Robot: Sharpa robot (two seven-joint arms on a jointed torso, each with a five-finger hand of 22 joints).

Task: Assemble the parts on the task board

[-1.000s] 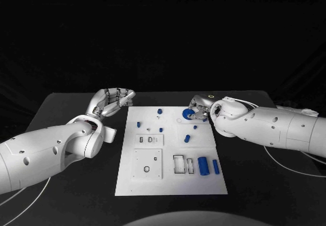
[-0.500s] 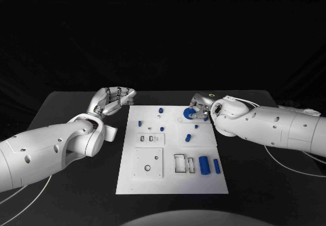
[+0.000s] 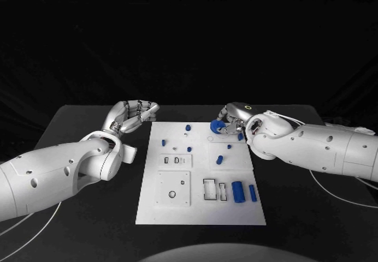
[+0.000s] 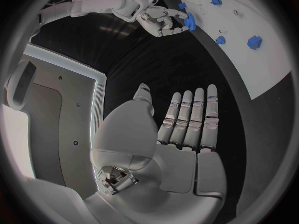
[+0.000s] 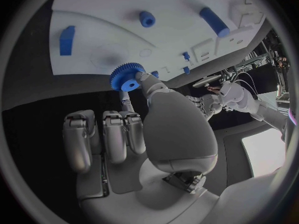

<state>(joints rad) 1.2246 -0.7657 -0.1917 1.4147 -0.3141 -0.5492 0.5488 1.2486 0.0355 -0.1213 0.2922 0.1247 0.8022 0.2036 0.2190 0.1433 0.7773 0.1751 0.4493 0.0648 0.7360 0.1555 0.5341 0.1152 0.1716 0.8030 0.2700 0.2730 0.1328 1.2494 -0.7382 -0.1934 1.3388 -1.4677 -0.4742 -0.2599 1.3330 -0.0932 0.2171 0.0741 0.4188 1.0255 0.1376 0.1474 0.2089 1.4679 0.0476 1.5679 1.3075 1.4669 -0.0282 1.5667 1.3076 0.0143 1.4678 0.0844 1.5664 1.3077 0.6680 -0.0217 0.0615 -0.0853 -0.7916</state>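
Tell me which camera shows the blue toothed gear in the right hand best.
The right wrist view: the blue toothed gear is close, teeth and hub visible, pinched by the right hand. The head view shows it small and partly hidden; the left wrist view shows it small and distant.

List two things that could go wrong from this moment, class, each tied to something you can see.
1. The right hand holds the blue gear only at its fingers, so it may slip and fall onto the task board.
2. Small blue parts such as the peg lie loose near the gear; the hand could knock them as it comes down.
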